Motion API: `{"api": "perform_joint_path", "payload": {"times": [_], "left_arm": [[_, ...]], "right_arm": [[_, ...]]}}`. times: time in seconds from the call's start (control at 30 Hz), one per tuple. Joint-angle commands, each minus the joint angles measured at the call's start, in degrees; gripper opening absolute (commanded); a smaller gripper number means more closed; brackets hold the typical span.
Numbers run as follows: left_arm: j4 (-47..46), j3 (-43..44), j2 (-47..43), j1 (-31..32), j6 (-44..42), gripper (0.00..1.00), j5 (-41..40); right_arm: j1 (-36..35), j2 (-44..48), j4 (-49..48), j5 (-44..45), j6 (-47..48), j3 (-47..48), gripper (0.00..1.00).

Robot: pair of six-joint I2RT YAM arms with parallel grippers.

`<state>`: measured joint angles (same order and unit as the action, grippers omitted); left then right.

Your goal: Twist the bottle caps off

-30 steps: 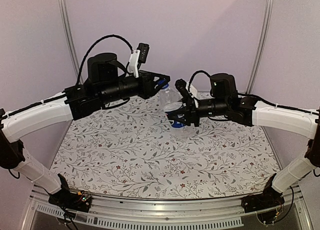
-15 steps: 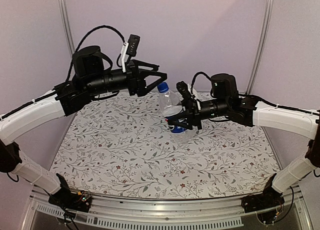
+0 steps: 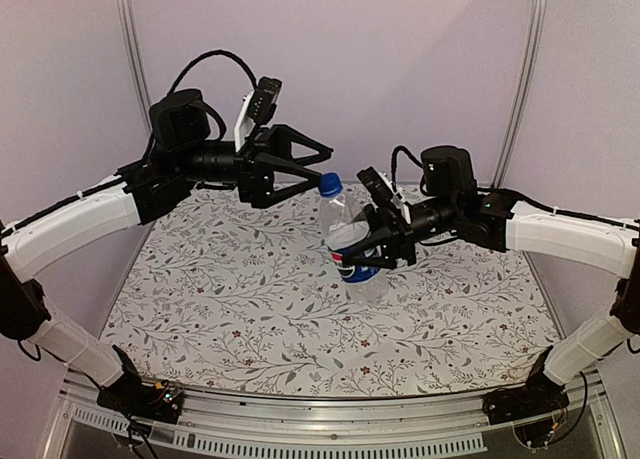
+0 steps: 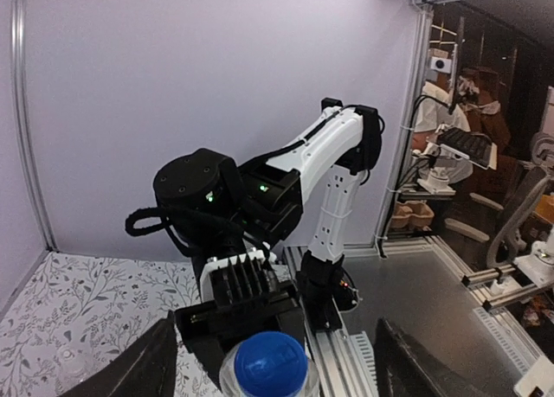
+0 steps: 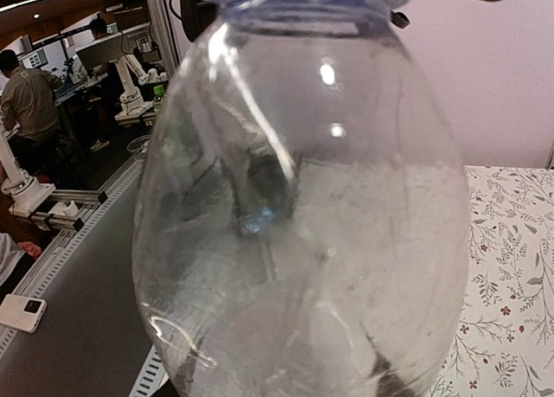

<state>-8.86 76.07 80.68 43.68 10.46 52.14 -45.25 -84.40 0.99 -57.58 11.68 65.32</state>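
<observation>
A clear bottle with a blue Pepsi label (image 3: 350, 241) is held above the cloth, tilted, its blue cap (image 3: 330, 185) pointing up and to the left. My right gripper (image 3: 378, 247) is shut on the bottle's body from the right. In the right wrist view the bottle (image 5: 303, 207) fills the frame and hides the fingers. My left gripper (image 3: 326, 167) is open, just up and left of the cap, not touching it. The left wrist view has the blue cap (image 4: 270, 365) low between the two spread fingers (image 4: 143, 367), with the gripper (image 4: 275, 328) open around it.
The flowered cloth (image 3: 250, 299) covers the table, with purple walls behind. A metal rail (image 3: 300, 419) runs along the near edge by the arm bases. A small translucent round thing (image 4: 67, 360) lies on the cloth; I cannot tell what it is.
My left gripper was shut on the blue cap; it has opened and drawn back to the left. The right gripper has tipped the bottle more upright, cap in plain view.
</observation>
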Motion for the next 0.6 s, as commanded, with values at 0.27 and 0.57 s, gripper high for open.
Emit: {"api": "perform_joint_path", "payload": {"times": [0.27,0.57], "left_arm": [[-5.38,3.28,6.92,-0.62,2.73,0.59,10.92],[-5.45,2.42,7.21,-0.61,2.92,0.31,11.93]], "right_arm": [[0.08,-1.63,0.38,-5.17,0.19,2.09,0.43],[0.08,-1.96,0.38,-4.42,0.24,2.19,0.43]]}}
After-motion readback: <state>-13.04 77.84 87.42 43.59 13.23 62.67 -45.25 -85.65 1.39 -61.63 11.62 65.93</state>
